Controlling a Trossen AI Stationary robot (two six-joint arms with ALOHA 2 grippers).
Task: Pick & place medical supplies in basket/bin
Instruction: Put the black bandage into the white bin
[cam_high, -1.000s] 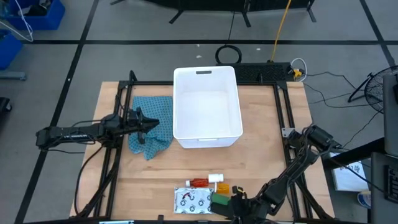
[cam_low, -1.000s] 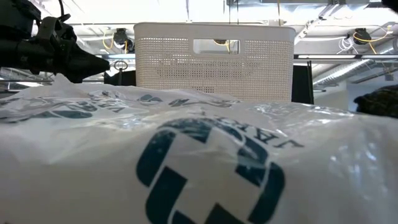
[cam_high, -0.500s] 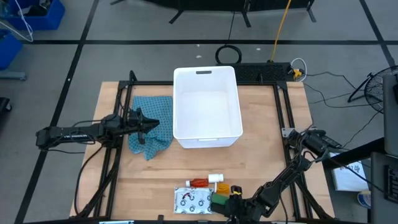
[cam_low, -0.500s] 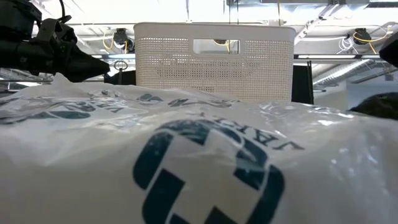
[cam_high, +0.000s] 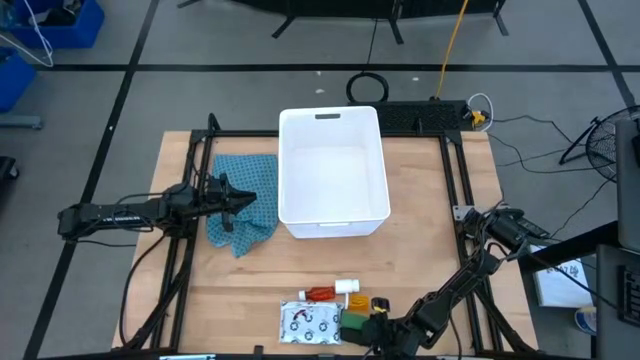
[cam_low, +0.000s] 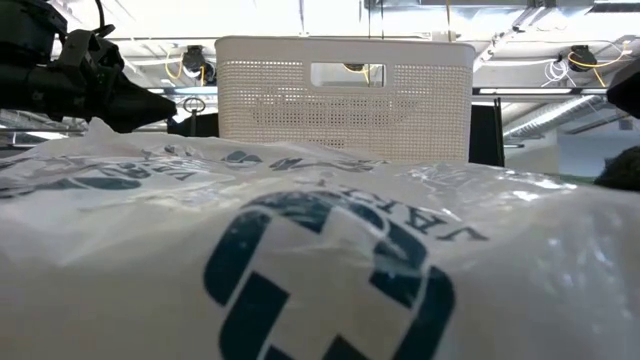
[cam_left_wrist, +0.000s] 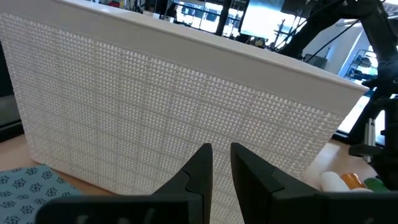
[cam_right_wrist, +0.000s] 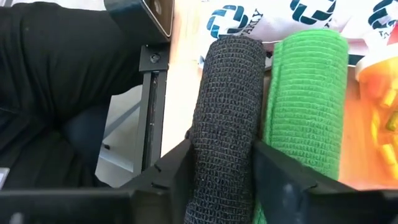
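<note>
At table's near edge, your right gripper (cam_right_wrist: 224, 168) sits low over supply cluster, fingers (cam_right_wrist: 171, 171) pressed to both sides of black packet (cam_right_wrist: 227, 106), a dark woven roll. Green packet (cam_right_wrist: 305, 99) lies touching its side; orange vial (cam_right_wrist: 379, 93) just past that. White pouch with dark pattern (cam_high: 308, 322) lies beside them, red bottle with white cap (cam_high: 330, 291) just behind. Your left gripper (cam_left_wrist: 217, 165) hovers over teal cloth (cam_high: 245, 200), fingers nearly together, holding nothing, facing white tub (cam_high: 333, 170) wall. Tub stands mid-table, well apart from supplies.
</note>
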